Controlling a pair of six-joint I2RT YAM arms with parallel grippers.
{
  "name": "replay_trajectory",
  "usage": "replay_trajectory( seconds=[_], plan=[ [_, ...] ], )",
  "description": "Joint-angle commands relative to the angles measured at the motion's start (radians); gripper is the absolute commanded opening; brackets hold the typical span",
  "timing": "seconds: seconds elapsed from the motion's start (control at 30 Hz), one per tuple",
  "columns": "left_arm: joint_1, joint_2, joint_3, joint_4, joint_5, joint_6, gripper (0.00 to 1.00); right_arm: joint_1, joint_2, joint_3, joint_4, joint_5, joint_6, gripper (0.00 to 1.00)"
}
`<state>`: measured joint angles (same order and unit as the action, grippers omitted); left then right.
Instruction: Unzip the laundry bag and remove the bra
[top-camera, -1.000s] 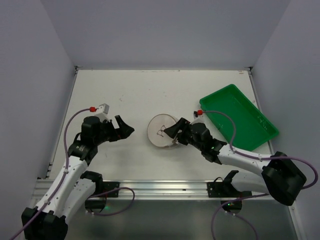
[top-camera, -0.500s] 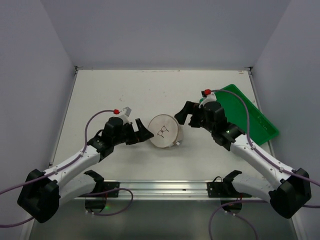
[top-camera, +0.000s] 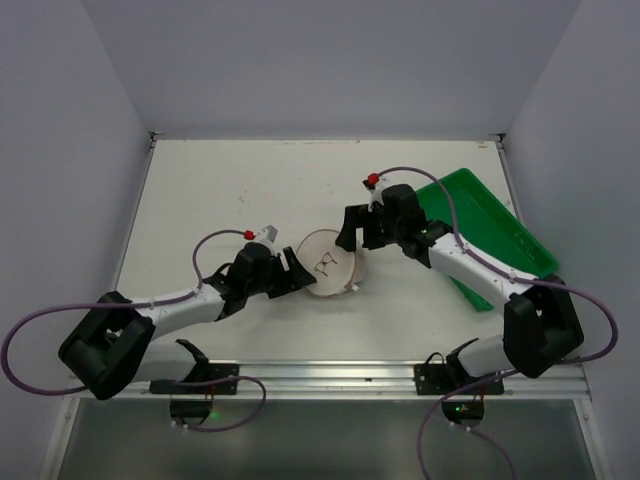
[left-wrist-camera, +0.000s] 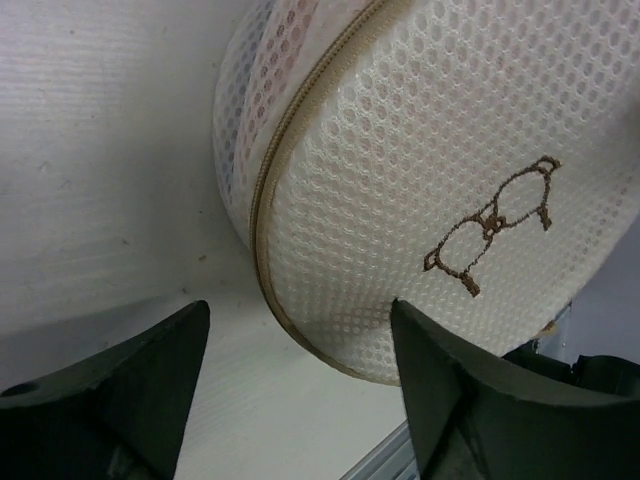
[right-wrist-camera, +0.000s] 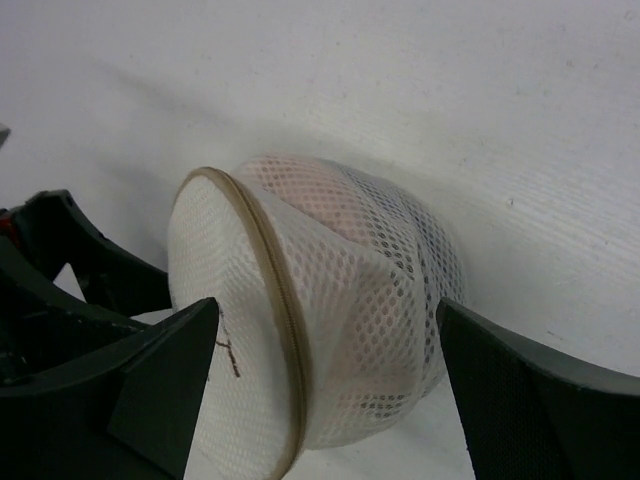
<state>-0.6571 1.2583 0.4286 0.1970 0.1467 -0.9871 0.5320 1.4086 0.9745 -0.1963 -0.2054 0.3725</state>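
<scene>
Both the left gripper (top-camera: 292, 273) and right gripper (top-camera: 351, 233) gape empty beside the laundry bag (top-camera: 328, 262); I risk pinching mesh, skidding it.

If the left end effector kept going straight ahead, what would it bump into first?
The laundry bag. The left end effector is open and aimed at its near edge, so it would probably meet the tan zipper rim first. The gap left is hard to judge.
</scene>
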Motion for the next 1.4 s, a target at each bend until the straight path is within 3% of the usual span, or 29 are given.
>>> replay_trajectory(
  seconds=[0.0, 0.1, 0.17, 0.2, 0.3, 0.4, 0.57, 0.67, 0.8, 0.87, 0.9, 0.93, 0.97, 1.0, 1.1, 1.13, 1.23, 1.37],
  plan=[
    [-0.009, 0.041, 0.044, 0.079, -0.064, -0.007, 0.71, -0.004, 0.018, -0.063, 0.076, -0.064, -0.007, 0.86],
    [-0.007, 0.065, 0.082, 0.056, -0.084, 0.033, 0.61, -0.004, 0.020, -0.134, 0.113, -0.104, 0.019, 0.61],
    [-0.007, 0.075, 0.122, 0.035, -0.113, 0.086, 0.47, 0.002, 0.003, -0.170, 0.139, -0.141, 0.049, 0.49],
    [-0.007, 0.081, 0.140, 0.027, -0.121, 0.109, 0.37, 0.009, -0.009, -0.206, 0.146, -0.141, 0.086, 0.36],
    [-0.006, 0.099, 0.232, -0.036, -0.142, 0.230, 0.25, 0.065, -0.078, -0.264, 0.153, -0.100, 0.153, 0.14],
    [0.001, 0.124, 0.344, -0.109, -0.190, 0.370, 0.20, 0.132, -0.138, -0.307, 0.176, -0.058, 0.267, 0.00],
    [0.022, 0.187, 0.501, -0.195, -0.180, 0.553, 0.19, 0.203, -0.198, -0.382, 0.328, -0.055, 0.500, 0.00],
    [0.025, 0.228, 0.553, -0.248, -0.199, 0.579, 0.22, 0.217, -0.209, -0.384, 0.353, 0.010, 0.543, 0.00],
    [0.025, 0.254, 0.555, -0.238, -0.243, 0.571, 0.50, 0.217, -0.192, -0.399, 0.383, 0.063, 0.566, 0.00],
    [0.027, 0.240, 0.555, -0.255, -0.246, 0.545, 0.64, 0.217, -0.177, -0.407, 0.399, 0.055, 0.580, 0.04],
    [0.027, 0.209, 0.549, -0.257, -0.254, 0.532, 0.80, 0.217, -0.172, -0.408, 0.406, 0.052, 0.580, 0.10],
    [0.028, 0.187, 0.539, -0.260, -0.262, 0.512, 0.85, 0.217, -0.177, -0.411, 0.409, 0.051, 0.580, 0.15],
    [0.028, 0.164, 0.520, -0.274, -0.266, 0.463, 0.90, 0.218, -0.183, -0.418, 0.409, 0.052, 0.574, 0.23],
    [0.030, 0.109, 0.507, -0.283, -0.272, 0.438, 0.96, 0.217, -0.194, -0.419, 0.402, 0.057, 0.566, 0.37],
    [0.031, -0.020, 0.434, -0.320, -0.302, 0.323, 1.00, 0.217, -0.253, -0.405, 0.348, 0.102, 0.520, 0.60],
    [0.030, -0.057, 0.405, -0.321, -0.303, 0.297, 1.00, 0.217, -0.275, -0.402, 0.309, 0.118, 0.508, 0.74],
    [0.031, -0.199, 0.261, -0.283, -0.280, 0.185, 1.00, 0.217, -0.358, -0.393, 0.223, 0.158, 0.467, 0.97],
    [0.033, -0.359, 0.075, -0.153, -0.211, 0.050, 1.00, 0.217, -0.485, -0.396, 0.134, 0.182, 0.378, 0.99]
  ],
)
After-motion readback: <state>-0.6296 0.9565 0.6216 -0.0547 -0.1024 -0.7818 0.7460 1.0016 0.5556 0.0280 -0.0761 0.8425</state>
